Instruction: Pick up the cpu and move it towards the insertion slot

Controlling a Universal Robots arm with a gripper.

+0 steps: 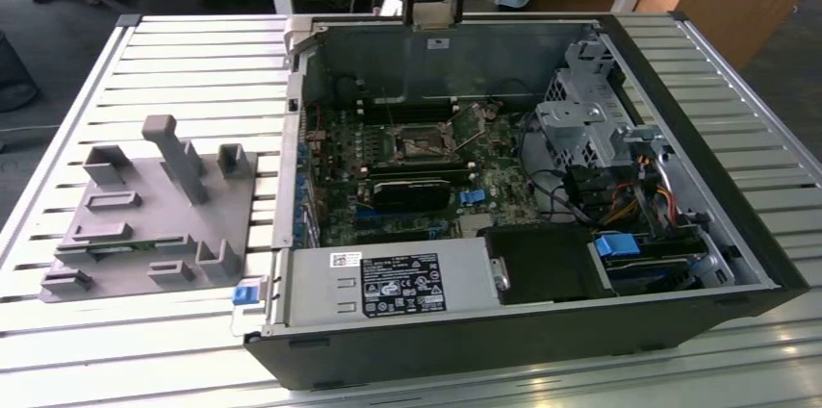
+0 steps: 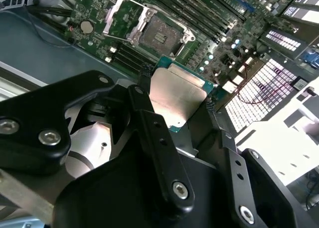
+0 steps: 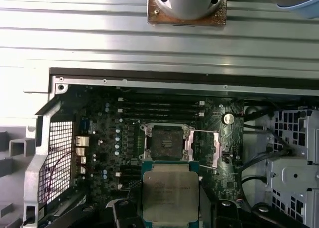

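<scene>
Misalignment worries us: our claw (image 2: 175,99) pinches the cpu (image 2: 177,96) by its edges above the insertion slot (image 2: 158,36); any tilt could bend the socket's contacts.

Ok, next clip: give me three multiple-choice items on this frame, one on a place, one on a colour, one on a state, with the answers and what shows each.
1. Where is the cpu?
A. on the grey fixture
B. between the gripper's fingers, above the insertion slot
C. seated in the slot

2. What colour is the fixture outside the computer case?
A. grey
B. blue
C. red

3. How does the insertion slot stand?
A. covered by a cooler
B. holding a chip
C. open and empty

Answers: 1 B, the gripper clamps the chip's edges in both wrist views. 2 A, seen in the exterior view. 3 C, its frame is swung aside and the socket is bare.
</scene>
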